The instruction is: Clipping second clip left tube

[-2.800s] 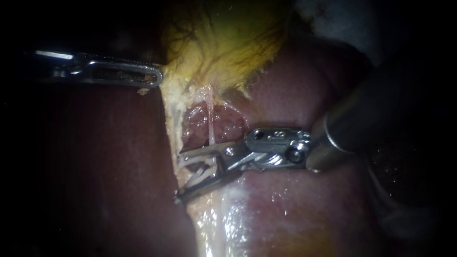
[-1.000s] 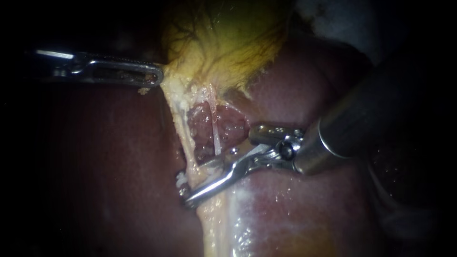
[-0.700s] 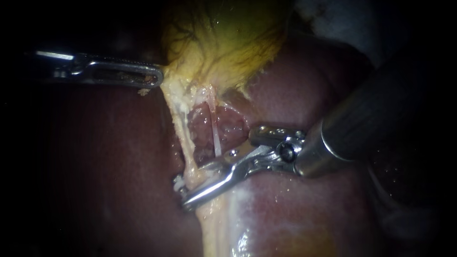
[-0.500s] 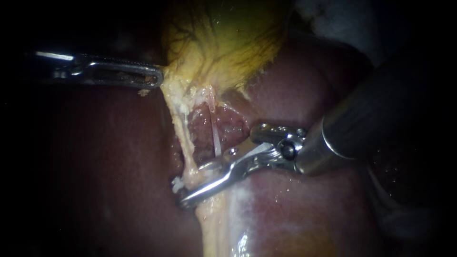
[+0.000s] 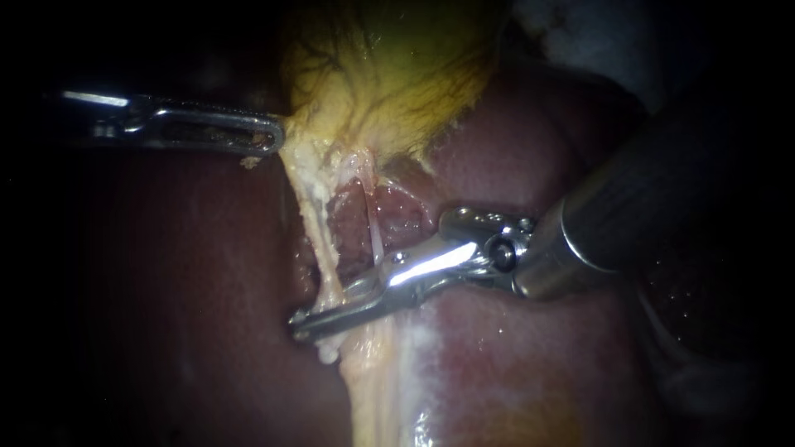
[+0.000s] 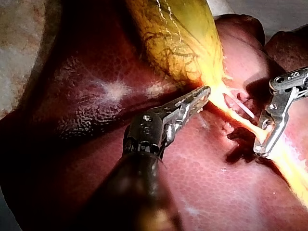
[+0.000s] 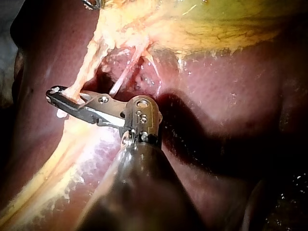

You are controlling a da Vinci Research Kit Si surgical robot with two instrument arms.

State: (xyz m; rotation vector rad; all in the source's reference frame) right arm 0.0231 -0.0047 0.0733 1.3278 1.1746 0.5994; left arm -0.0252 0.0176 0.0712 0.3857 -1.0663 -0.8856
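The left tube (image 5: 320, 236), a soft, slick, pale cord strung from the gallbladder (image 5: 397, 66) down across the liver (image 5: 513, 356), looks thin and easily torn, so it is best taken squarely on its lower stretch, where my right instrument (image 5: 305, 316) has its jaws clamped across it, while my left instrument (image 5: 269, 132) has its jaws closed on the gallbladder's edge.

- Left instrument (image 5: 272, 136) reaches in level from the left, its claw closed on the edge of the gallbladder (image 5: 389, 74).
- Right instrument (image 5: 302, 321) slants in from the upper right (wrist bent leftward), its claw clamped shut across the left tube (image 5: 319, 240).
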